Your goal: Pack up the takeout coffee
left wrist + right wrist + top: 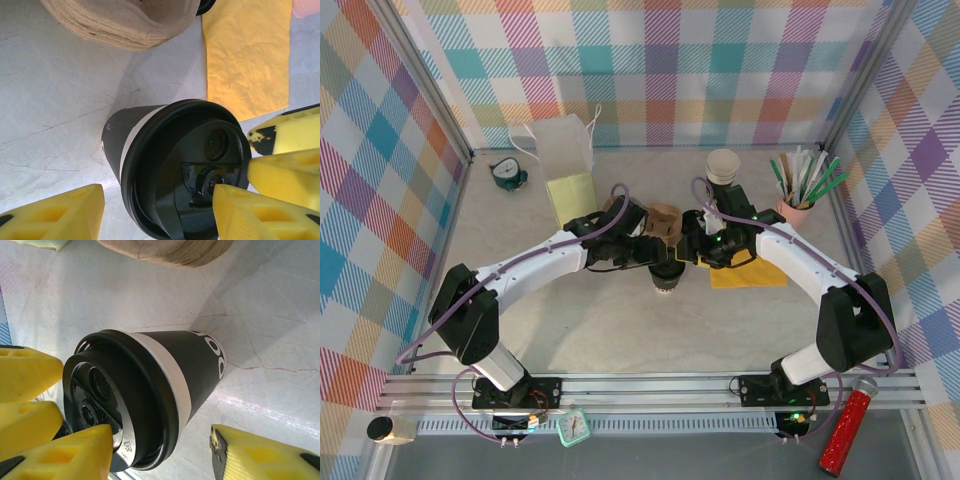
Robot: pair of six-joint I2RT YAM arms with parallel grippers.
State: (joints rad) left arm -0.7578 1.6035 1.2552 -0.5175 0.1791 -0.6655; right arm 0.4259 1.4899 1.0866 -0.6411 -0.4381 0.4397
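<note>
**Item: coffee cup (165, 160).** It stands upright on the table (570, 330), just on the near side of the pulp carrier (661, 220) and in none of its pockets. This is judged a staging spot, since only a short lift into the carrier remains.

**Hold:** The left gripper (160, 200) and right gripper (161, 436) close in from opposite sides and straddle the cup's top.
- Both sets of jaws are released, and neither grasps the cup.
- On each gripper, 1 side overlaps the lid (130, 405). The other side stands clear of the wall, with bare table between.
- The likely purpose is seating the lid or lining up a grip. I cannot tell which.

**Condition:** The cup has a black paper wall with white print and 1 white band under the rim. The lid is glossy black and has a sip hole. No spill is visible.

**Surroundings:** A yellow napkin (750, 273) lies just beside the cup. The spare cups (724, 165) stand well apart at the back.
</note>
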